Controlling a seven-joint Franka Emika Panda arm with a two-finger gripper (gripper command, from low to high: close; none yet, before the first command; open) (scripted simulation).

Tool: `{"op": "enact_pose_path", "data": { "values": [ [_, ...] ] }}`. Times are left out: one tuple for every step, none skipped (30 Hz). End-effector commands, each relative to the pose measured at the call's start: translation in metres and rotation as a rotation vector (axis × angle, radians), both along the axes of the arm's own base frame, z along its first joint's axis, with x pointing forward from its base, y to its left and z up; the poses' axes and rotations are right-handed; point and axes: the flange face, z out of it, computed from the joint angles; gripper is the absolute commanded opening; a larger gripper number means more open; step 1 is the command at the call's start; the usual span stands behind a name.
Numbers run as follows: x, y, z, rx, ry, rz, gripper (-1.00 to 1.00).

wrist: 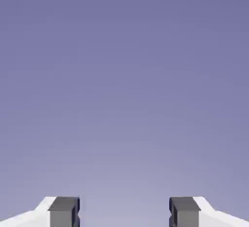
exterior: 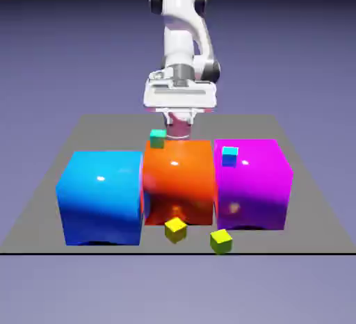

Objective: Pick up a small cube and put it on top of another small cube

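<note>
Lime small cube lies well apart from the spread fingers.

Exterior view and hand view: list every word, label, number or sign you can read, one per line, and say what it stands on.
None: no text shows in either view.
The big cubes, blue, orange and magenta, are plain.
The small cubes and the arm carry no markings.
</note>
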Motion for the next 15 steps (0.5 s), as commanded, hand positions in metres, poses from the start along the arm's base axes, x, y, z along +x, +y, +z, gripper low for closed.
{"op": "enact_pose_path", "data": {
  "values": [
    [0.009, -0.001, -0.006, 0.024, 0.039, -0.029, 0.00],
    [0.018, -0.002, -0.012, 0.049, 0.077, -0.057, 0.00],
    [0.026, -0.003, -0.019, 0.074, 0.115, -0.086, 0.00],
    [0.034, -0.003, -0.026, 0.099, 0.154, -0.116, 0.00],
    [0.043, -0.004, -0.033, 0.124, 0.192, -0.145, 0.00],
    [0.051, -0.004, -0.041, 0.149, 0.231, -0.174, 0.00],
    [0.058, -0.005, -0.049, 0.175, 0.270, -0.203, 0.00],
    [0.066, -0.005, -0.057, 0.201, 0.309, -0.233, 0.00],
    [0.073, -0.005, -0.066, 0.227, 0.348, -0.263, 0.00],
    [0.080, -0.005, -0.075, 0.253, 0.387, -0.292, 0.00],
    [0.087, -0.005, -0.084, 0.280, 0.426, -0.322, 0.00],
    [0.094, -0.005, -0.094, 0.307, 0.466, -0.351, 0.00],
    [0.100, -0.004, -0.103, 0.333, 0.506, -0.381, 0.00],
    [0.106, -0.004, -0.113, 0.360, 0.546, -0.411, 0.00],
    [0.112, -0.003, -0.123, 0.387, 0.587, -0.440, 0.00]
  ]
}}
